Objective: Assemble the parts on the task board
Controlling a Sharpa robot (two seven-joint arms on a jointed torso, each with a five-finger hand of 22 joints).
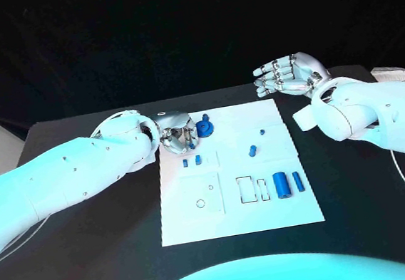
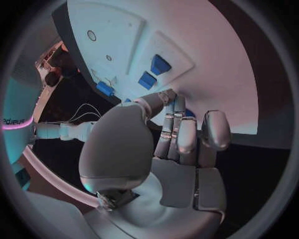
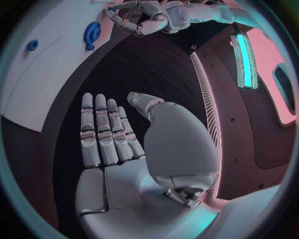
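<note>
My left hand point(image 1: 174, 136) curls its fingers around a small blue part point(image 1: 204, 128) at the far left corner of the white task board point(image 1: 241, 217). The part looks light, stiff and slippery; pinching its sides seems best. My right hand point(image 1: 289, 73) hovers beyond the board, fingers apart, holding nothing.

- No text, label, brand, number or sign can be read with certainty in these pictures, except the brand name "sharpa", seen upside down.
- The task board point(image 1: 236, 178) carries only printed outlines, no letters.
</note>
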